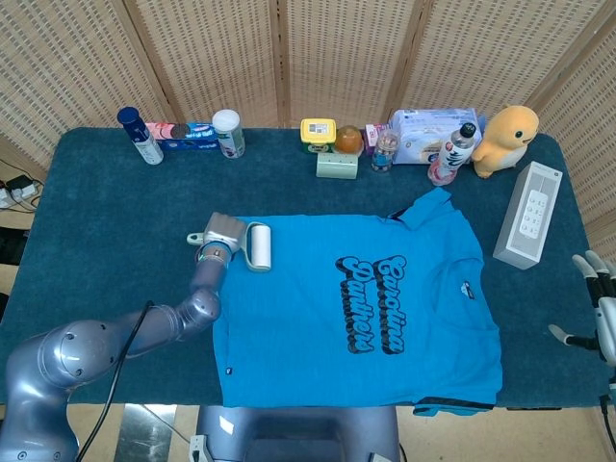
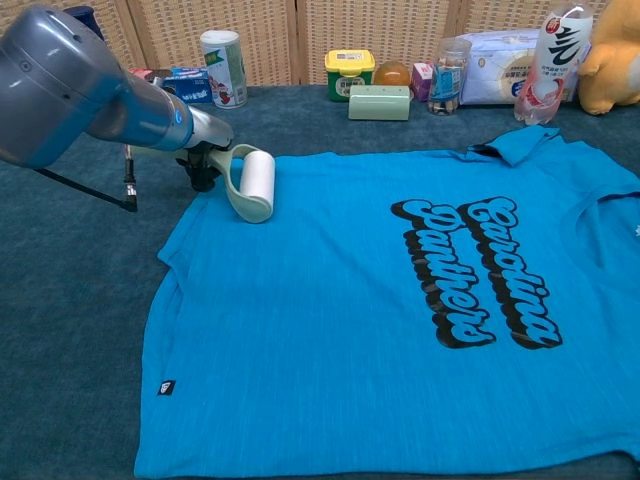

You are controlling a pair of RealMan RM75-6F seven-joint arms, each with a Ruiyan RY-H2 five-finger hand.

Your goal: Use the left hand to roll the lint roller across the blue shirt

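Note:
The blue shirt (image 1: pixel 366 308) (image 2: pixel 380 330) lies flat on the table with black lettering on its chest. My left hand (image 1: pixel 218 238) (image 2: pixel 205 160) grips the handle of the lint roller, at the shirt's left edge near the hem's far corner. The roller's white drum (image 1: pixel 260 246) (image 2: pixel 259 178) rests on the fabric just inside that edge. My right hand (image 1: pixel 597 306) hangs off the table's right side with its fingers spread, holding nothing.
Bottles, tubes, jars and a wipes pack (image 1: pixel 431 135) line the table's far edge, with an orange plush Charmander (image 1: pixel 507 139) at the right. A white remote-like box (image 1: pixel 527 214) lies right of the shirt. Dark blue cloth (image 1: pixel 115 221) covers the table.

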